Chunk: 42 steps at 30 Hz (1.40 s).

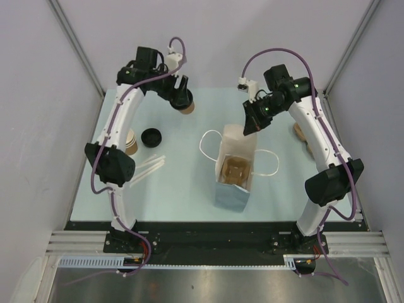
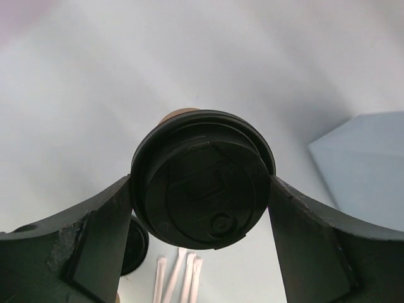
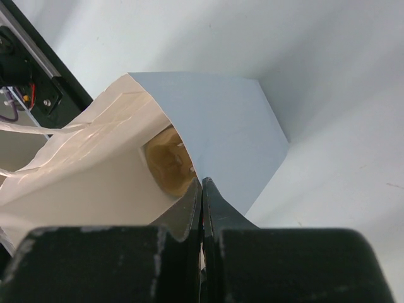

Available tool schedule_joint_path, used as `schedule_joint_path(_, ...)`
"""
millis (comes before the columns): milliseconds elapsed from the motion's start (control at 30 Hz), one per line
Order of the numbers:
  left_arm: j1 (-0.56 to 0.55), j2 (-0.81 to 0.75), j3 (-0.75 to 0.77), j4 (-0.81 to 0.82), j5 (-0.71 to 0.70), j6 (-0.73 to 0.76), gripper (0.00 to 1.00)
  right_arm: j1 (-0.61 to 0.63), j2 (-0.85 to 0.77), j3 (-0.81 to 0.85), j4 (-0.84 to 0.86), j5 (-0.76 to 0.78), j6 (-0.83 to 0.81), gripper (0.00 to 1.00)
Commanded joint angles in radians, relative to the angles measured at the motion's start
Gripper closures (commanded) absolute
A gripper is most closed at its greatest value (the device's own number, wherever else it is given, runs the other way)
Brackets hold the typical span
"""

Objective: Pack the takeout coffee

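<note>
**Coffee lifted**

The left fingers [image 2: 101, 240] clamp the takeout coffee [image 2: 202, 189] by its black lid, above the tabletop [image 1: 177, 189], left of centre. The right fingers [image 3: 218, 214], pinched shut, hold the paper bag [image 1: 230, 196] by its far rim. Keep it upright and lower it centrally.

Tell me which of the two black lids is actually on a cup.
The lid clamped in the left gripper: it caps the brown cup. The other lid lies loose on the table beside the stacked cups.
</note>
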Motion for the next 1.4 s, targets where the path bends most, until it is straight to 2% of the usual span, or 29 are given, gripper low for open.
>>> schedule_joint_path(0,0.003,-0.136,0.098,-0.031,0.167,0.007,0.56,-0.008,0.008,0.029,0.050,0.003,0.060,1.00)
schedule_joint_path(233,-0.031,-0.262,0.095,0.086,0.325,-0.061,0.60,-0.044,0.029,0.034,0.088,-0.009,0.113,1.00)
schedule_joint_path(400,-0.129,-0.343,0.102,0.103,0.377,-0.018,0.60,-0.051,0.056,0.065,0.087,-0.022,0.121,1.00)
schedule_joint_path(633,-0.371,-0.390,0.045,-0.058,0.247,0.259,0.61,-0.056,0.072,0.078,0.087,-0.046,0.126,1.00)
schedule_joint_path(700,-0.424,-0.384,0.005,-0.072,0.222,0.281,0.62,-0.056,0.074,0.086,0.085,-0.052,0.121,1.00)
schedule_joint_path(867,-0.532,-0.309,0.034,-0.162,0.109,0.384,0.62,-0.047,0.066,0.091,0.088,-0.057,0.116,1.00)
schedule_joint_path(1367,-0.600,-0.164,-0.095,-0.146,-0.105,0.422,0.64,-0.022,0.051,0.077,0.087,-0.078,0.112,1.00)
